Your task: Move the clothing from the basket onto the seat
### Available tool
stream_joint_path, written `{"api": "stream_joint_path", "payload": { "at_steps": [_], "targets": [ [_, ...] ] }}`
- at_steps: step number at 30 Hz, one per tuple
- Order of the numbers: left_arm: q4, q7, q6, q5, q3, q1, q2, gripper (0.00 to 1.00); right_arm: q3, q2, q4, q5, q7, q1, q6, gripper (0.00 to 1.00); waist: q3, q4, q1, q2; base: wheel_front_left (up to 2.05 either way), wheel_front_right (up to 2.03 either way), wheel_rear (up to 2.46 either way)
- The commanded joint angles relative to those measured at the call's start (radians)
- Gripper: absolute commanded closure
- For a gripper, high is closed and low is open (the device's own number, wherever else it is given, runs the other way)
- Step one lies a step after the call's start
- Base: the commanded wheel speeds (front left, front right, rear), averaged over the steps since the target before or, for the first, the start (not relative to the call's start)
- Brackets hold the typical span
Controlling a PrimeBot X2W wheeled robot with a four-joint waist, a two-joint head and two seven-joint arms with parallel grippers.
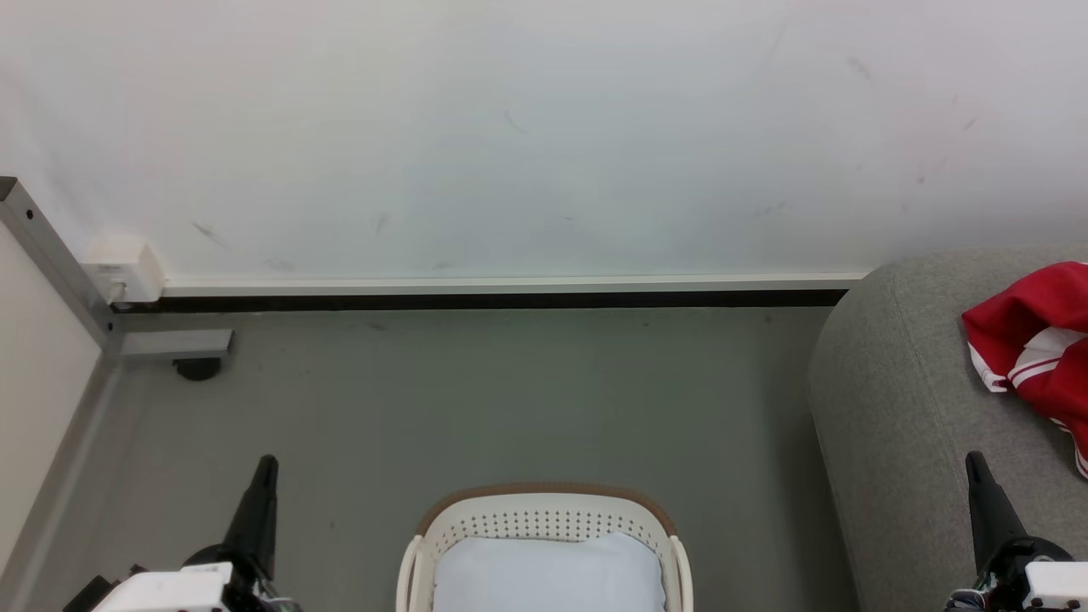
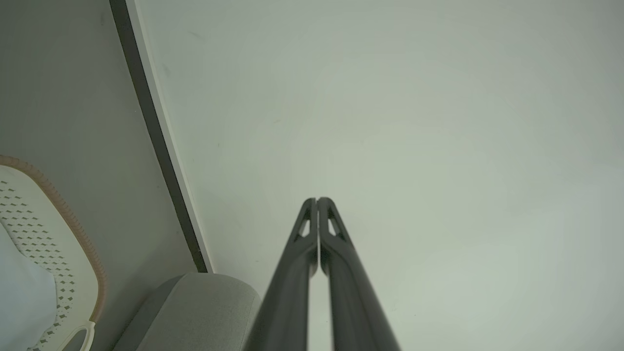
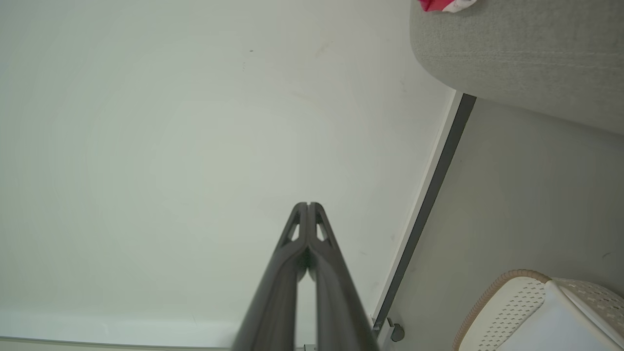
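- Clothing (image 1: 1039, 336) lies bunched on the seat (image 1: 901, 408) at far right, well in from the seat's left edge and well apart from the basket (image 1: 544, 495).
- Basket sits near centre; what shows of its inside is a pale cloth (image 1: 548, 574).
- Left gripper (image 2: 317, 200): fingers pressed together, pinching nothing.
- Right gripper (image 3: 308, 204): same, pressed together and empty.
- We judge the move done; the step in hand is parking the arms.
- To do it well, we'd hold both arms clear of the basket rim, hold the right one off the seat so it can't snag the red fabric, and leave the pale cloth alone.
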Motion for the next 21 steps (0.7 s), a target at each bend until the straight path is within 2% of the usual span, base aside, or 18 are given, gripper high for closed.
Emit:
{"api": "stream_joint_path", "payload": {
  "at_steps": [1, 21],
  "targets": [
    [0.000, 0.004, -0.005, -0.013, 0.003, -0.009, 0.006, 1.00, -0.003, -0.001, -0.003, 0.002, 0.004, -0.011, -0.002, 1.00, 0.000, 0.000, 0.0000, 0.0000, 0.00, 0.00, 0.00],
    [0.000, 0.004, -0.005, -0.014, 0.003, -0.009, 0.006, 1.00, -0.003, -0.001, -0.003, 0.002, 0.003, -0.011, -0.002, 1.00, 0.000, 0.000, 0.0000, 0.0000, 0.00, 0.00, 0.00]
  ]
}}
